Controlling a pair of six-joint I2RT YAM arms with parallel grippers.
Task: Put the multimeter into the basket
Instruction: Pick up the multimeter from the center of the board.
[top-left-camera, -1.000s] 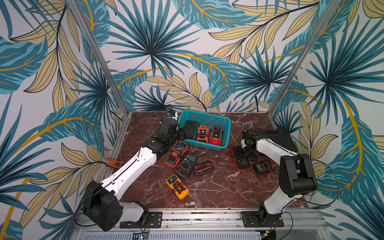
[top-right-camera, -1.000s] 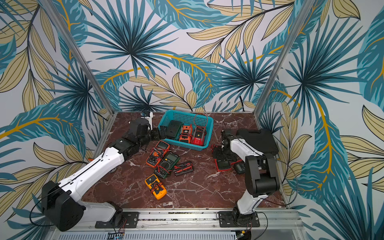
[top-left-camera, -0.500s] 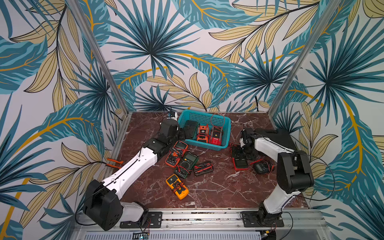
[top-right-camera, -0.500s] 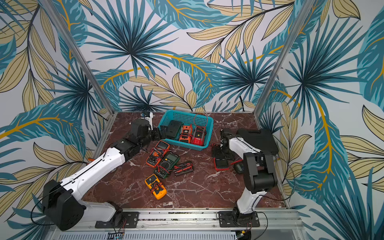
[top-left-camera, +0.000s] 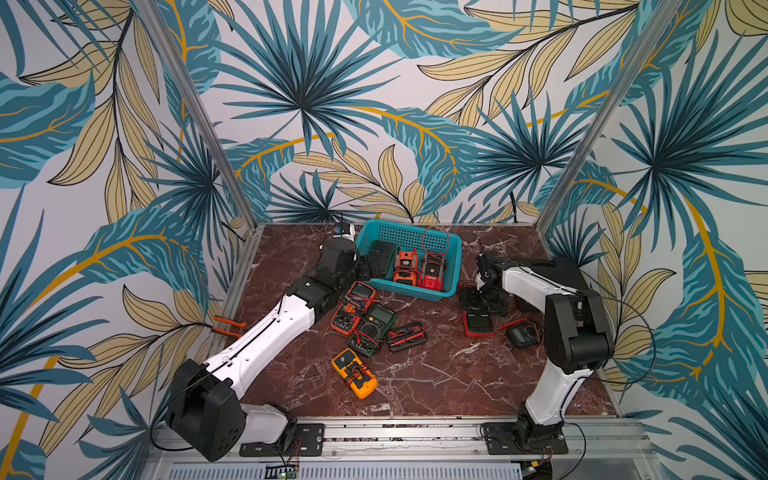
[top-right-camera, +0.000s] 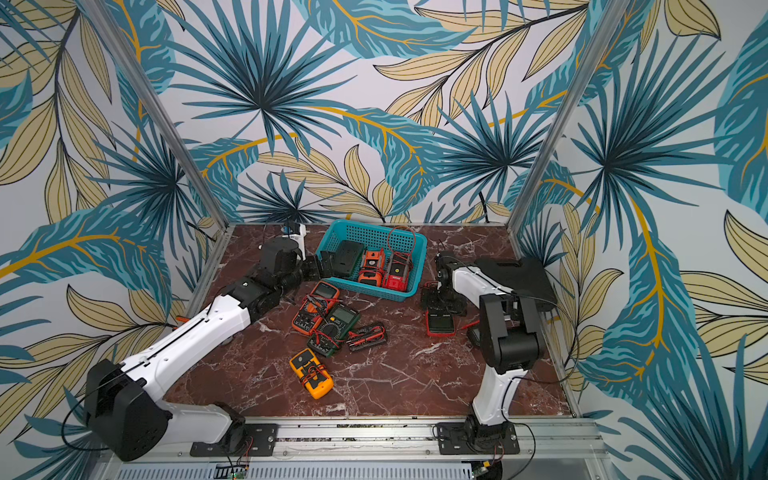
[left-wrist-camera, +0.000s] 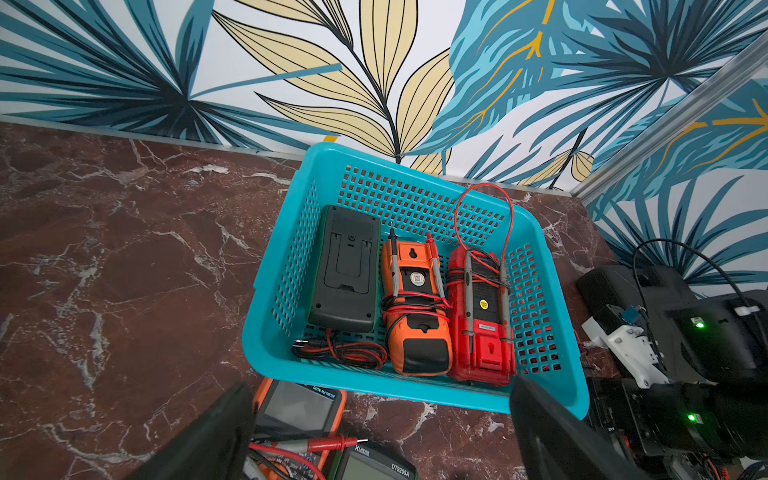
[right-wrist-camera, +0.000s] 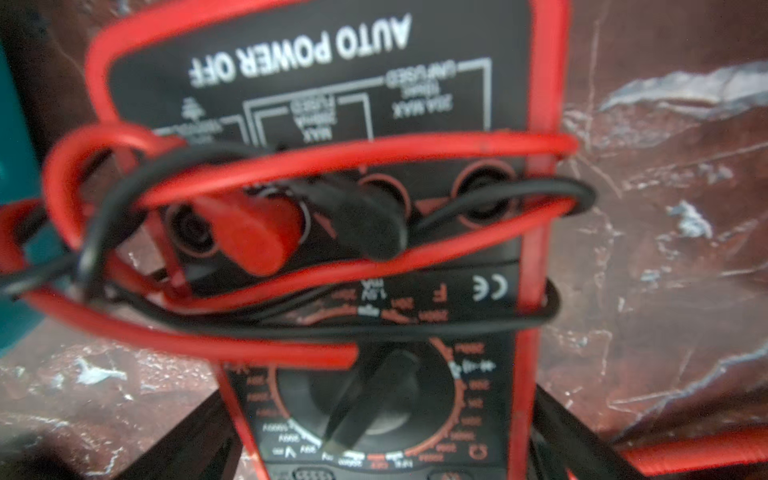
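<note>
Red-rimmed multimeter (right-wrist-camera: 457, 104), wrapped in its leads, lies flat on the marble table (top-left-camera: 415, 374) between the wide-apart fingers of the right pincer (top-left-camera: 485, 300). Just beside that pincer stands the teal basket (top-left-camera: 411, 293), holding three other meters (left-wrist-camera: 415, 332). At its near rim hangs the left pincer (left-wrist-camera: 378, 388), spread and empty.

Teal perforated plastic basket (left-wrist-camera: 291, 257) — smooth, slight sheen. Dark red marble-look bench top (top-left-camera: 415, 374), polished, white veins. Red-cased black-faced multimeter (right-wrist-camera: 436, 95): matt plastic shell, glossy red and black leads (right-wrist-camera: 357, 153). Silver metal rail (top-left-camera: 395, 432) along the bench's front edge — brushed, dull.
</note>
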